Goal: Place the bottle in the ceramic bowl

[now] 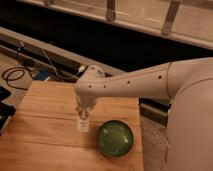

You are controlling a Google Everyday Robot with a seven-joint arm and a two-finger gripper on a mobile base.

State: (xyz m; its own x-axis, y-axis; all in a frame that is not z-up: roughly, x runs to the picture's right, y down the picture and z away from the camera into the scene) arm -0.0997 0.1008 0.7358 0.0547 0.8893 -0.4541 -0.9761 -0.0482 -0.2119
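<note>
Fingers (80, 110) of the gripper (83, 115) are clamping the upper part of the bottle (83, 125), holding it upright over the wooden table (45, 112); whether its base is touching the wood I cannot tell. The bottle is just beside the ceramic bowl (115, 139), outside its rim, and the bowl is resting on the same table while the white arm (135, 82) is reaching across above it.

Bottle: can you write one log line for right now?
gripper: at bottle top | bottle: held upright beside bowl, table contact unclear | in bowl: no
</note>
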